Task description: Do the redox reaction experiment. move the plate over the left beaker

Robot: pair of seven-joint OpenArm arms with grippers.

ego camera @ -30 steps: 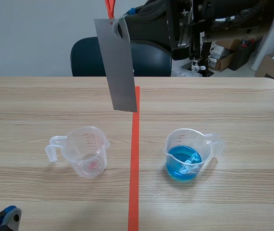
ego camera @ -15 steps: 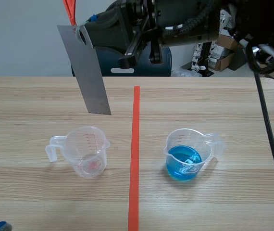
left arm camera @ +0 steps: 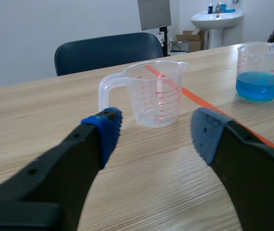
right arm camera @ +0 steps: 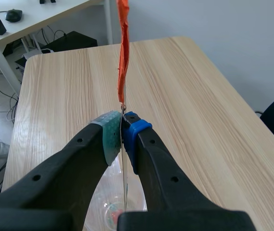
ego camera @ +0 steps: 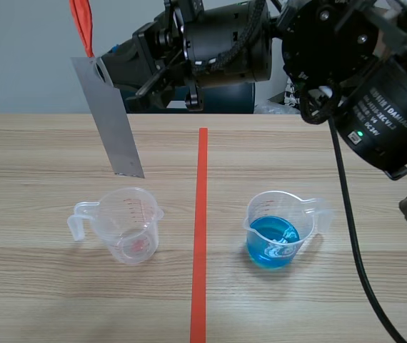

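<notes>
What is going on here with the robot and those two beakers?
The right arm reaches across the table, its right end effector shut on the top of a grey metal plate that has an orange ribbon tied to it. The plate hangs tilted, roughly above the empty left beaker and not yet in it. The right beaker holds blue liquid. The left end effector sits low, open, facing the empty beaker and holding nothing.
</notes>
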